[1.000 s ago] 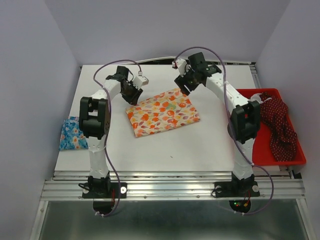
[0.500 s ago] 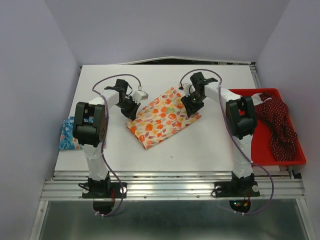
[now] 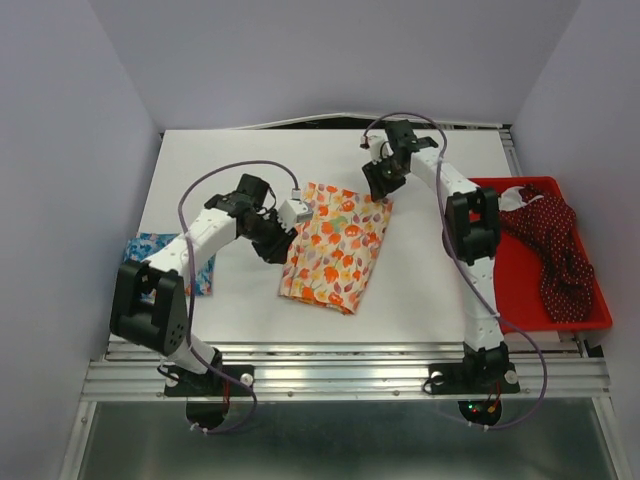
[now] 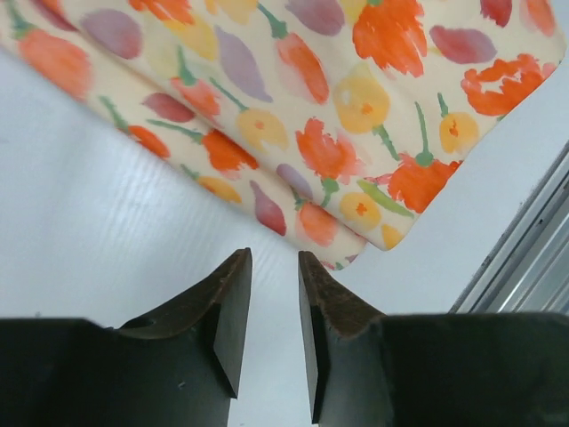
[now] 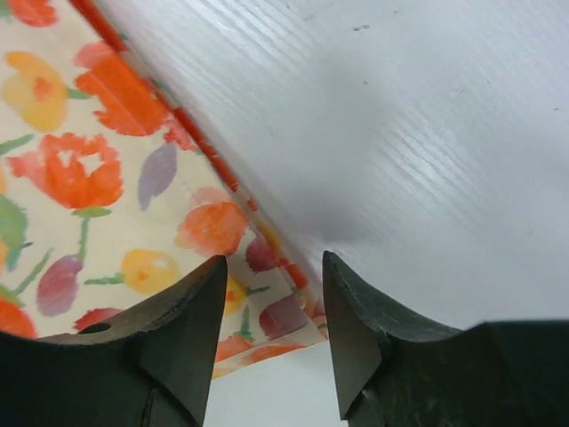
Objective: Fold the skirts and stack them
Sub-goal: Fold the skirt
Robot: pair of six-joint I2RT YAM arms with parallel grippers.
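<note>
The cream-white skirt (image 3: 335, 245) with orange flowers lies folded on the white table, its long side running front to back. My left gripper (image 3: 280, 245) hovers at its left edge, open by a narrow gap and holding nothing. In the left wrist view the skirt's corner (image 4: 356, 231) lies just beyond the left gripper (image 4: 274, 258). My right gripper (image 3: 381, 185) stands open over the far right corner, and the cloth (image 5: 133, 178) lies flat under the right gripper (image 5: 274, 267). The blue flowered skirt (image 3: 150, 250) sits at the left table edge, partly behind my left arm. The dark red dotted skirt (image 3: 550, 240) lies crumpled in the red tray.
The red tray (image 3: 585, 325) sits at the table's right side, beside my right arm. A metal rail (image 4: 533, 258) runs along the table's near edge. White walls close in the left, back and right.
The cream skirt has turned from lying crosswise to lying front to back. My left arm swung nearer and rightward beside it. The right gripper shifted to the far right corner.
</note>
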